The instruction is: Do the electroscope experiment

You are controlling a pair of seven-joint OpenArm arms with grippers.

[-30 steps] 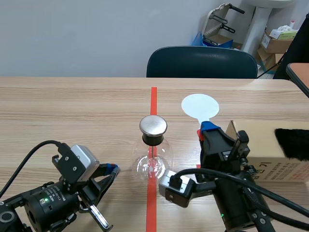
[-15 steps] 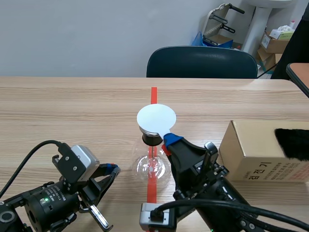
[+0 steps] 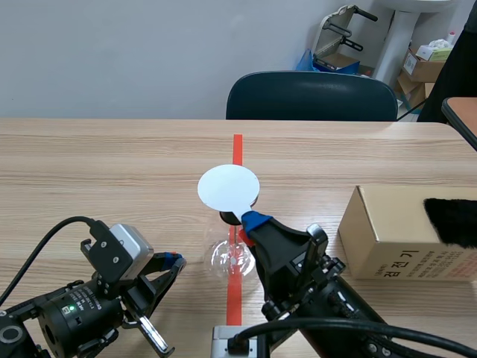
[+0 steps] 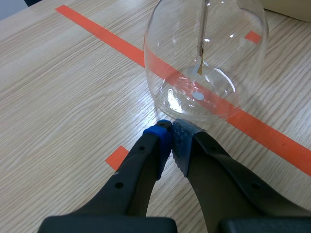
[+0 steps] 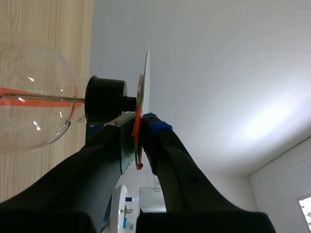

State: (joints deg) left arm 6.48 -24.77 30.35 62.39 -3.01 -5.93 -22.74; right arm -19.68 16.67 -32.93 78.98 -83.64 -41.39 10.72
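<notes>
The electroscope is a clear glass flask with a black stopper and a thin rod inside, standing on the red tape line. A white round disc on a red handle is held flat against its top, hiding the metal cap. My right gripper is shut on that handle, just right of the flask neck. My left gripper lies low on the table, shut on nothing, its tips close to the flask's base.
A cardboard box with a black furry piece on it stands at the right. A dark chair sits beyond the table's far edge. Bare wood lies left of and behind the flask.
My right arm carried the white disc leftward from near the box to over the flask's top, covering the metal cap. The left arm stayed still.
</notes>
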